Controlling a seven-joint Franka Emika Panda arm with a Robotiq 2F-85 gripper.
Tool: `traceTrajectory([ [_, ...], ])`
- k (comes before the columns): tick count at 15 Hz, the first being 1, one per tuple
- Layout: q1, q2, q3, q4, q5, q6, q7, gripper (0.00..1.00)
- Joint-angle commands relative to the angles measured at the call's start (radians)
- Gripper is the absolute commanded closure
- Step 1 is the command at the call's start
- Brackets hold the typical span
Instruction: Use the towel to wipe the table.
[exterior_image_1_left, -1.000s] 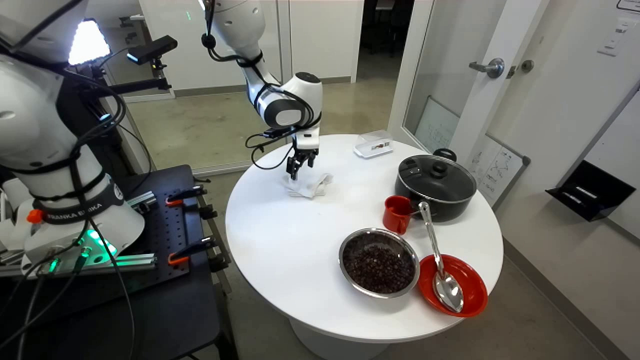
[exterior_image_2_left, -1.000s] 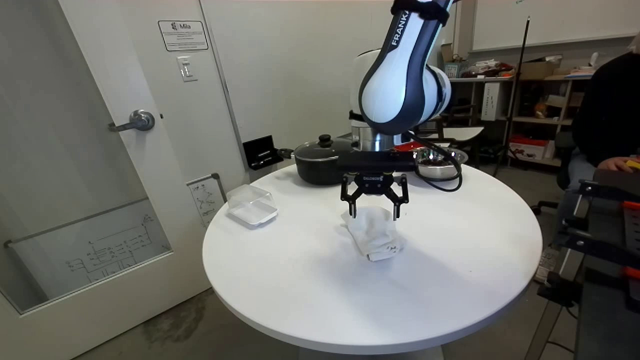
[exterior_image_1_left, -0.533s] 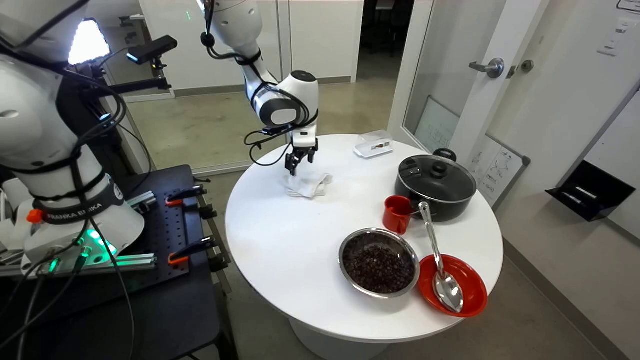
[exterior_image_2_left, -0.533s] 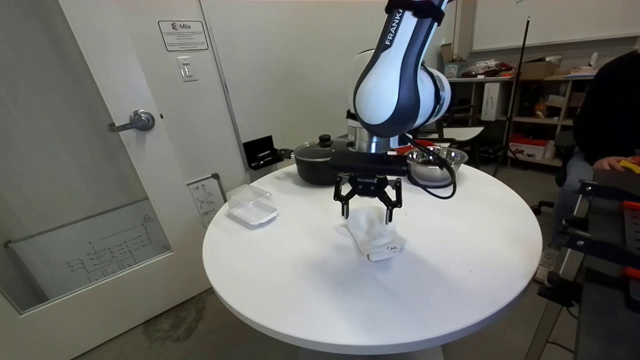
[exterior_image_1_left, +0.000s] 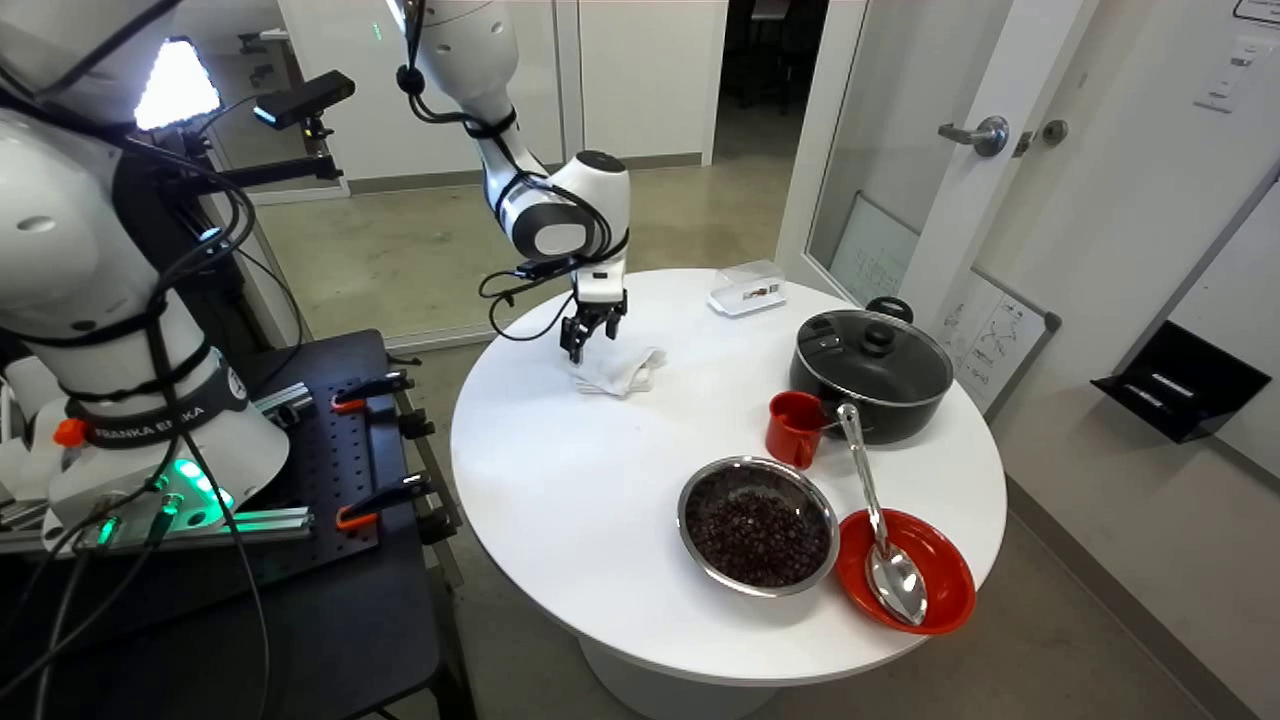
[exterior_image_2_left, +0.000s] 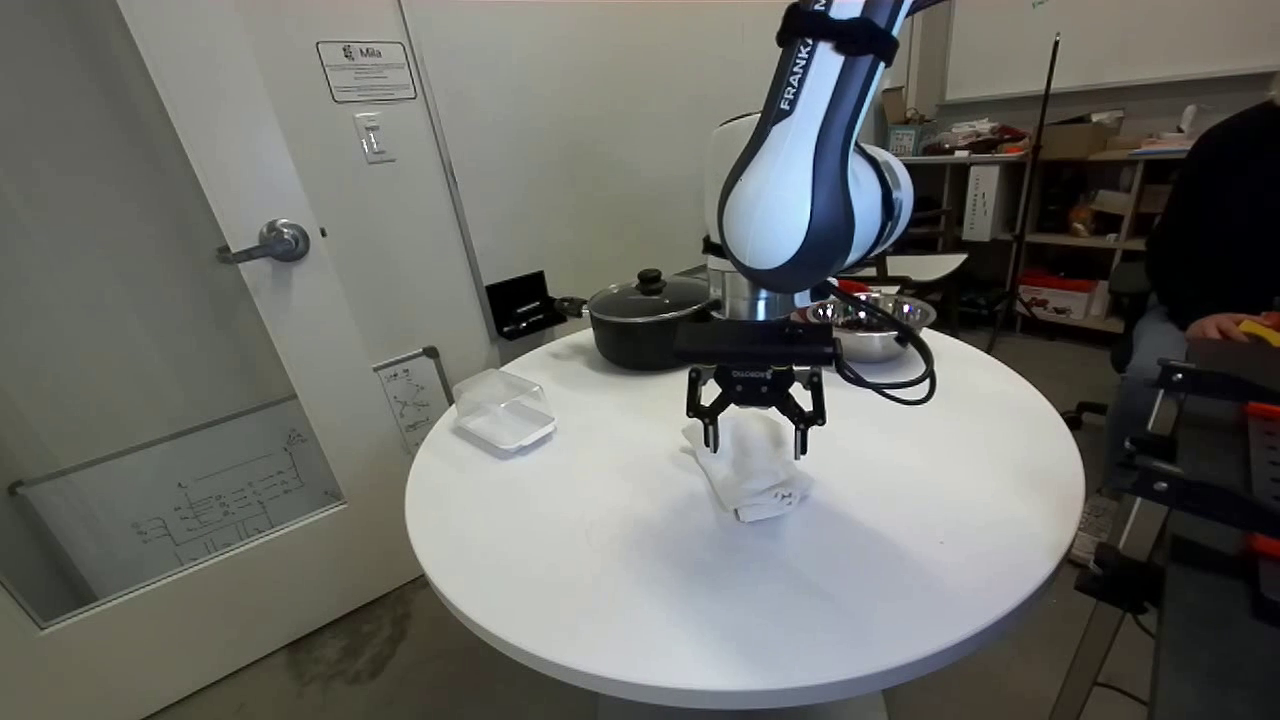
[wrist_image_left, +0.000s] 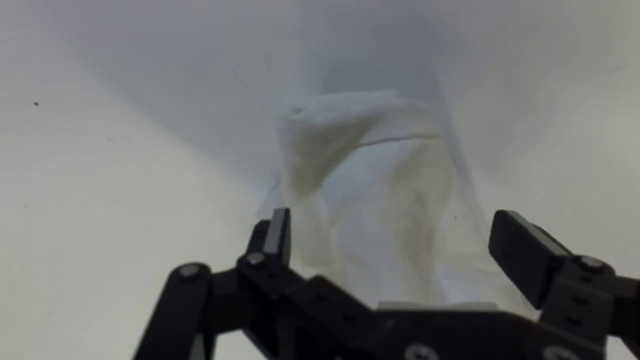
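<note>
The towel (exterior_image_1_left: 628, 370), a white folded cloth, lies crumpled on the round white table (exterior_image_1_left: 580, 490). In an exterior view its folded end (exterior_image_2_left: 768, 495) faces the camera. My gripper (exterior_image_2_left: 755, 447) points down over the towel, jaws wide apart and holding nothing. In the wrist view the towel (wrist_image_left: 365, 170) runs between the two black fingers, and its near end is hidden behind the gripper body (wrist_image_left: 390, 215). One finger (wrist_image_left: 281, 235) is over the towel's left edge, the other close to its right edge. I cannot tell whether the fingertips touch the cloth.
A clear plastic box (exterior_image_1_left: 748, 292) sits at the table's rim. A black lidded pot (exterior_image_1_left: 870, 370), a red cup (exterior_image_1_left: 795, 428), a steel bowl (exterior_image_1_left: 720, 575) of dark beans and a red dish (exterior_image_1_left: 945, 590) with a large spoon (exterior_image_1_left: 898, 585) share the table.
The gripper has shifted slightly toward the arm's base and, over the last half second, has come lower. The towel stays in place, and the jaws remain wide apart.
</note>
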Motion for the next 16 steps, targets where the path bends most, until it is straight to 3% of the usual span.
traceTrajectory([
  [1, 0.036, 0.025, -0.036, 0.014, -0.018, -0.025, -0.024, 0.0],
  [7, 0.076, 0.11, -0.087, 0.057, -0.061, -0.017, -0.036, 0.0],
  [15, 0.067, 0.107, -0.056, 0.081, -0.038, 0.033, -0.086, 0.0],
  [16, 0.068, 0.11, -0.057, 0.087, -0.038, 0.025, -0.086, 0.25],
])
